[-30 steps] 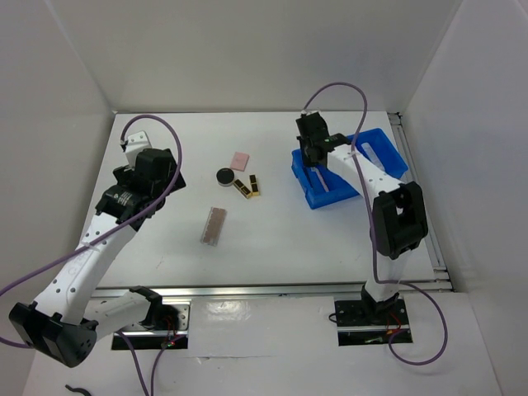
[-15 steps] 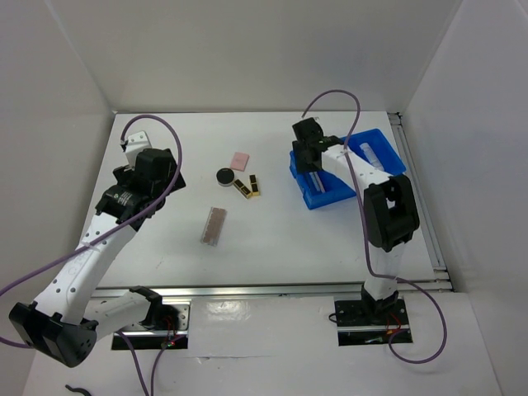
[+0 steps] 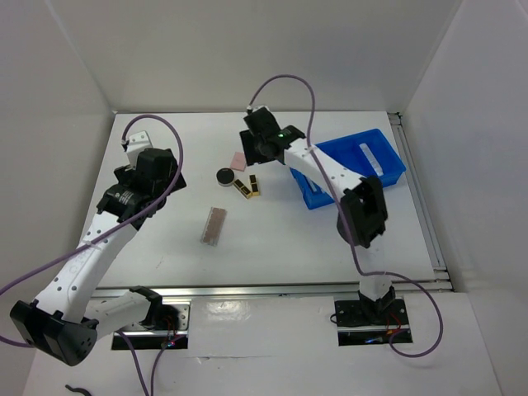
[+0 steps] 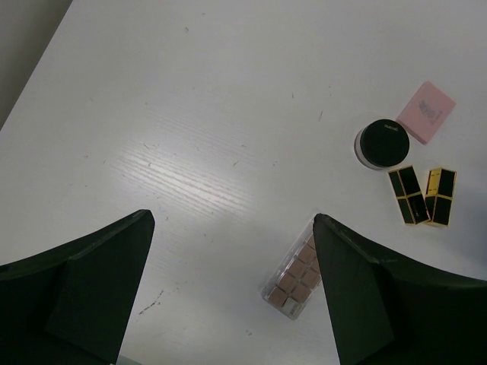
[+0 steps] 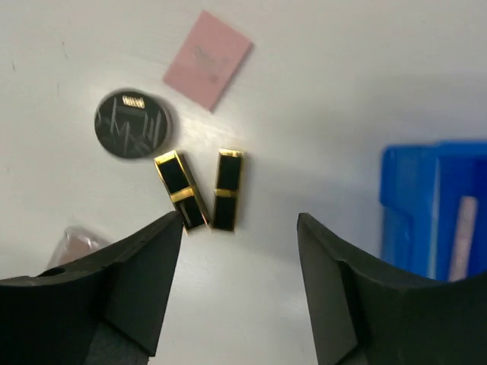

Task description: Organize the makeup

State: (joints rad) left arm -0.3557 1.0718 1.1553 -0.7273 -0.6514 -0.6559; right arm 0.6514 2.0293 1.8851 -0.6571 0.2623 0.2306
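Note:
The makeup lies loose mid-table: a pink square pad (image 3: 239,160), a round black compact (image 3: 223,175), two black-and-gold pieces (image 3: 242,188) (image 3: 255,185) and a brownish-pink palette (image 3: 214,225). My right gripper (image 3: 252,157) hovers open and empty above them. Its wrist view shows the gold pieces (image 5: 227,188) just ahead of the gripper (image 5: 240,220), with the compact (image 5: 132,123) and pad (image 5: 207,58) beyond. My left gripper (image 3: 153,177) hangs wide open and empty at the left. From the left gripper (image 4: 232,220), the palette (image 4: 297,275) lies by its right finger.
A blue compartmented tray (image 3: 355,165) sits at the right rear with a white tube (image 3: 369,157) lying inside. Its corner (image 5: 434,205) shows in the right wrist view. White walls close off the table at the back and both sides.
My right arm has swung left from over the blue tray to above the loose cosmetics, and its jaws have gone from shut to open. The left arm has not moved.

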